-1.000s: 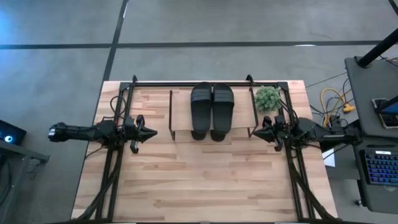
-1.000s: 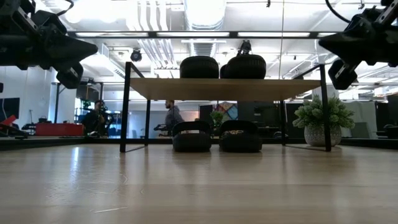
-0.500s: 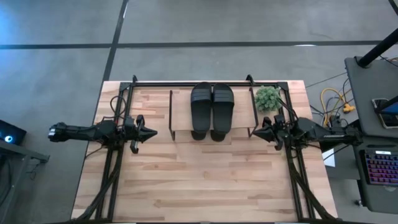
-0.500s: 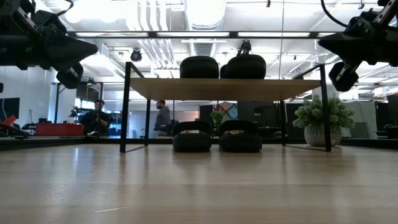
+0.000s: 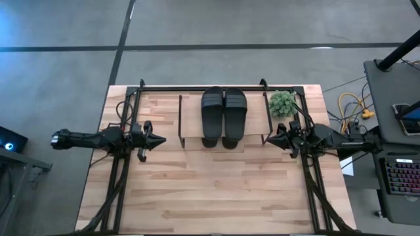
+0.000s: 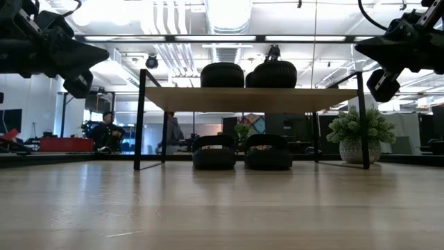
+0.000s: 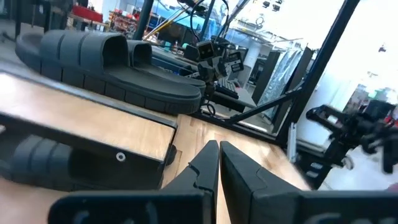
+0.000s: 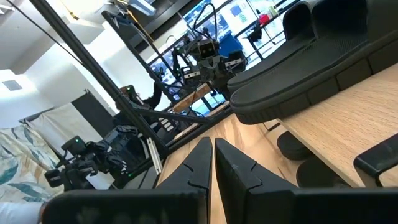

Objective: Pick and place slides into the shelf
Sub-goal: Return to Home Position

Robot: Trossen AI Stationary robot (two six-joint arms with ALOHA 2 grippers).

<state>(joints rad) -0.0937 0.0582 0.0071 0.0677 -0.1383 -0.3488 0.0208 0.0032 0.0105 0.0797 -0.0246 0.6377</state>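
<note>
The shelf (image 5: 193,119) stands at the table's far middle, a light board on thin black wire legs. Two black slides (image 5: 223,108) lie side by side on its top board (image 6: 250,99). Two more slides (image 6: 239,151) rest on the table under the board. My left gripper (image 5: 162,139) hovers above the table left of the shelf, shut, pointing at it. My right gripper (image 5: 269,139) hovers at the shelf's right end, shut, pointing left. Both wrist views show the top slides (image 7: 106,59) (image 8: 311,68) and the lower ones.
A small potted plant (image 5: 283,103) stands at the shelf's right end, close to my right gripper. Black frame rails run along the table's far edge and sides. The near half of the wooden table (image 5: 210,196) is bare. People show in the room behind (image 6: 170,132).
Both arms have kept still and the slides have not moved. Only a person in the room behind has walked toward the left.
</note>
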